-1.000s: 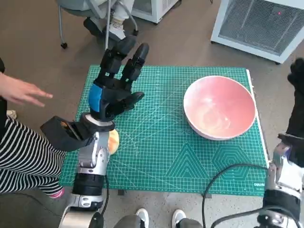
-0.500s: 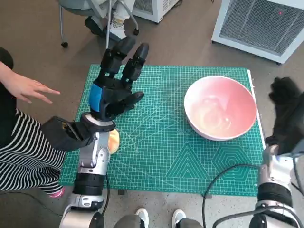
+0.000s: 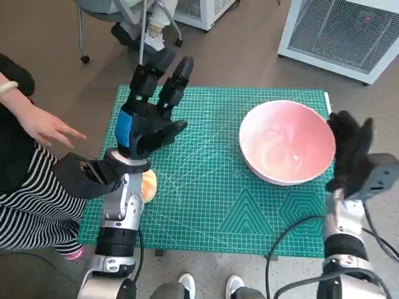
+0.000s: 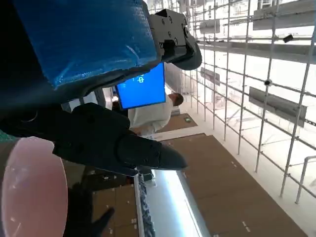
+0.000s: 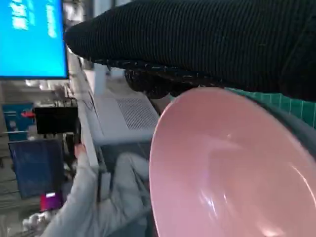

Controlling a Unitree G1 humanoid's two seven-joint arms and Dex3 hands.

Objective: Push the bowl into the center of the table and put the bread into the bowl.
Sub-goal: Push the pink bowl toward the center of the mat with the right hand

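At right side of green cutting mat (image 3: 206, 199) we note pink bowl (image 3: 287, 142), round, no long axis. Right hand (image 3: 350, 152) just outboard of bowl rim, fingers apart, grasping nothing; nearer hand, push runs toward mat centre. Left hand (image 3: 148, 115) spread, empty, well apart. Bread (image 3: 149, 185) beside left forearm.

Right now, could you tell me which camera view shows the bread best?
The head view: the bread peeks out beside the left forearm on the green mat, mostly hidden. Neither wrist view shows it.

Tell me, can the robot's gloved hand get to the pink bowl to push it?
Probably yes. The right hand is right beside the pink bowl, at its outer rim, and nothing sits between them.
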